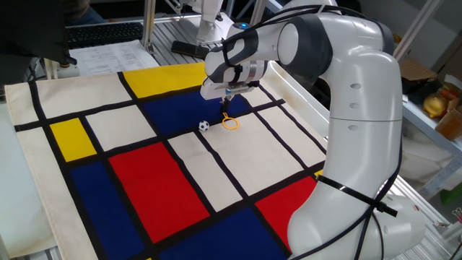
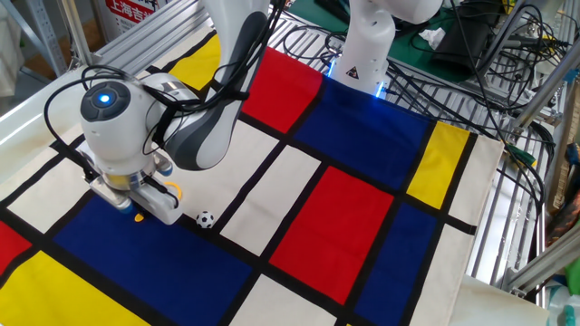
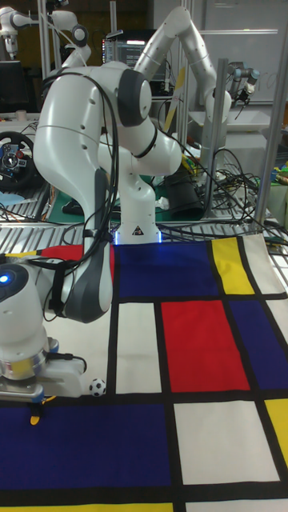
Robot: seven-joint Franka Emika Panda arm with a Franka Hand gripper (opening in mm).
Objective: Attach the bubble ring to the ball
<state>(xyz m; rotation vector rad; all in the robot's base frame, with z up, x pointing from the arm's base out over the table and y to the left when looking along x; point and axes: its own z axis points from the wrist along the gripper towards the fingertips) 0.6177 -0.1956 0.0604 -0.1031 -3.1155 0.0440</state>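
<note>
Pincer (image 1: 228,96) hangs low over the blue panel of the colour-block cloth (image 1: 180,180) on the counter, its fingers pinching the short handle of the bubble ring (image 1: 229,121), whose orange loop hangs out to one side of the fingertips, at or just above the cloth. Just beside that loop, apart from it, the ball (image 1: 204,126) rests by a black stripe. From the tall fixed view, only a bit of orange shows under the pincer.

Gripper (image 1: 228,96) fingertips masked by the wrist housing, jaw gap unreadable, bubble ring (image 2: 140,216) mostly hidden under the hand in the other fixed view, only an orange sliver in the tall view, ball (image 1: 204,126) patches small but visible, cloth's (image 3: 144,448) near edge cropped.
</note>
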